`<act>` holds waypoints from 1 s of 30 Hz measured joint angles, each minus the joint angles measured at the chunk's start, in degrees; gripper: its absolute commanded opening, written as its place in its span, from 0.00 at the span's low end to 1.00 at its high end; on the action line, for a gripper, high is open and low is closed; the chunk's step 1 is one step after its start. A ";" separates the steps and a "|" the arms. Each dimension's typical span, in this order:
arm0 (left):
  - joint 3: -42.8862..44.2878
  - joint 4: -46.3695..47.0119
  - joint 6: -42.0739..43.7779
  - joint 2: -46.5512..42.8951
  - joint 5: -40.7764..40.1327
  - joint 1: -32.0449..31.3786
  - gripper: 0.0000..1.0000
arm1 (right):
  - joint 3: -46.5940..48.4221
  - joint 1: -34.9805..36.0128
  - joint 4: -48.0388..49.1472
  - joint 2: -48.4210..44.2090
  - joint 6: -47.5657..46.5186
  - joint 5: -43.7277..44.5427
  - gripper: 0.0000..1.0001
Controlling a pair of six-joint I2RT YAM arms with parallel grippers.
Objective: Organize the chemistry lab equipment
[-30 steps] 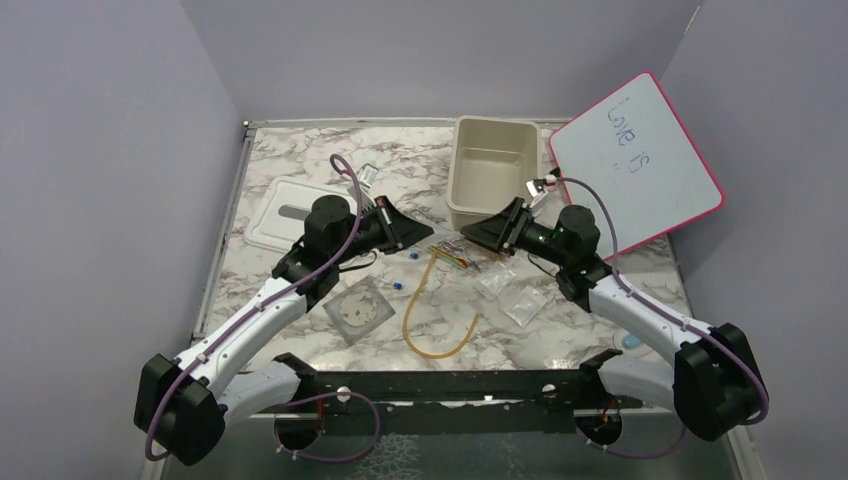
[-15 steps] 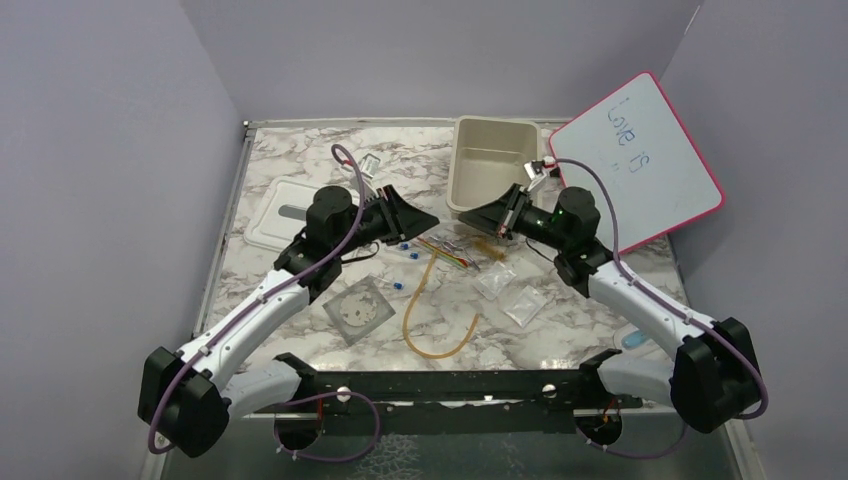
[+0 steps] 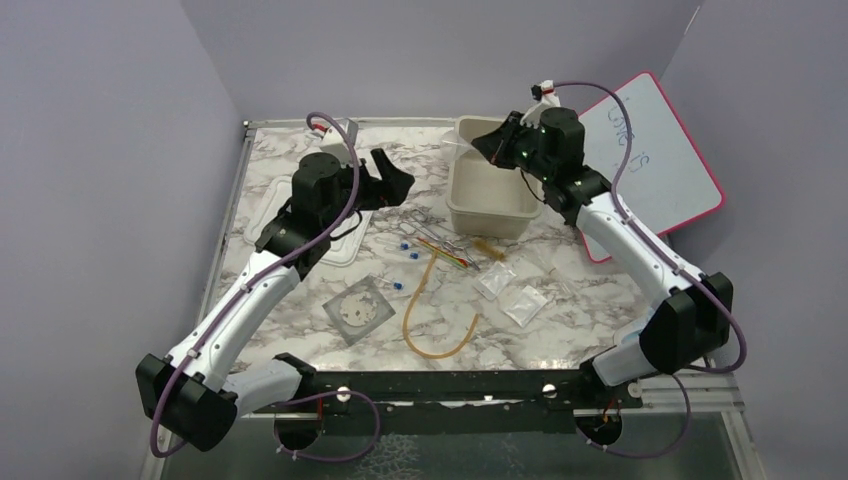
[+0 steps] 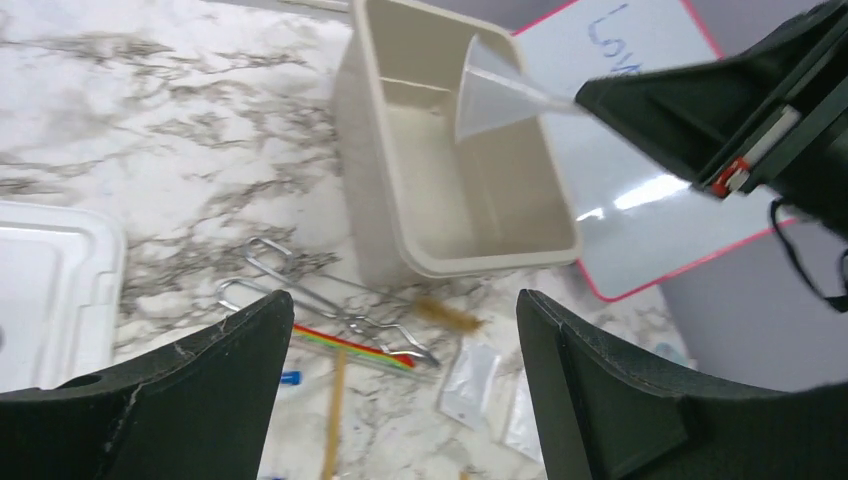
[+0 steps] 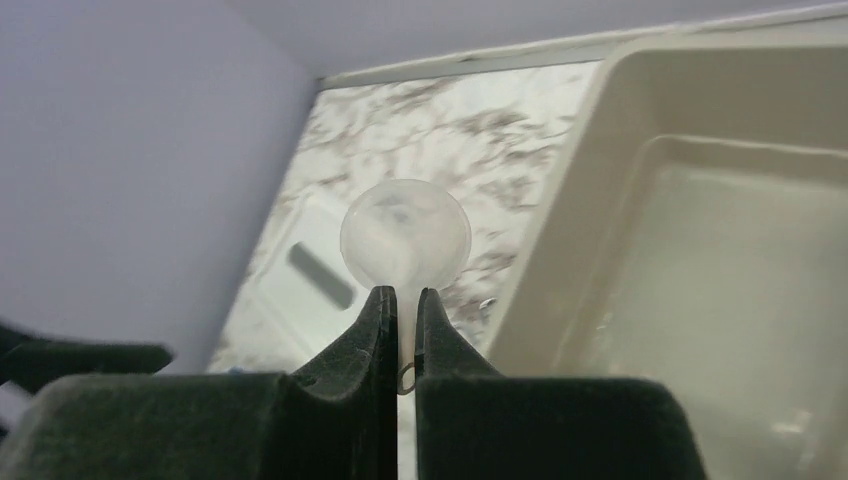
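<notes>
– Right gripper is raised high at the far side. Its two fingers are pressed together on the thin stem of a clear funnel. The left gripper is raised too, with the jaws wide apart and nothing between them.

– And the room around them?

– The marble table shows open surface at its far left corner and at the near right. The pink-framed whiteboard stands slanted at the far right. Its lower edge is just beside the right wall of the beige tub, so that side is tight.

– Where is the funnel against the tub?

– It hangs in the air by the tub's left rim, near the far corner. I cannot tell if it is inside the rim line or just outside, because the views do not agree. The white lid lies flat near the left edge of the table. The left gripper is between it and the tub.

– And the small things?

– They lie in the middle, in front of the tub.
- The amber rubber tube makes a loop toward the near edge.
- The bagged round dish is left of the loop.
- Two clear plastic packets are right of the loop.
- The coloured thin sticks lie close to the tub's front wall.
- The thin blue-capped tubes lie beside the sticks, apart from each other.
</notes>
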 measured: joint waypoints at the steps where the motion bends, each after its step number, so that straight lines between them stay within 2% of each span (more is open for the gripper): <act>1: 0.00 -0.90 1.42 -0.02 -1.33 0.13 0.85 | 2.16 -0.33 -1.75 1.77 -2.40 2.89 0.01; 6: -1.51 -3.50 7.37 -0.02 -5.66 0.11 0.85 | 10.93 -1.18 -9.09 11.15 -12.02 13.60 0.01; 10: -3.80 -4.24 10.47 0.46 -6.80 0.13 0.85 | 16.15 -1.33 -13.88 19.37 -16.72 18.73 0.01; 21: -6.43 -4.63 13.09 2.99 -7.02 0.13 0.85 | 29.44 -1.33 -16.37 40.57 -23.56 25.70 0.01; 25: -7.02 -4.42 13.31 3.13 -6.99 0.13 0.85 | 32.41 -1.33 -15.56 44.41 -25.44 26.53 0.12; 30: -7.06 -4.24 13.73 4.07 -6.62 0.13 0.85 | 36.79 -1.33 -15.41 47.41 -26.56 26.73 0.39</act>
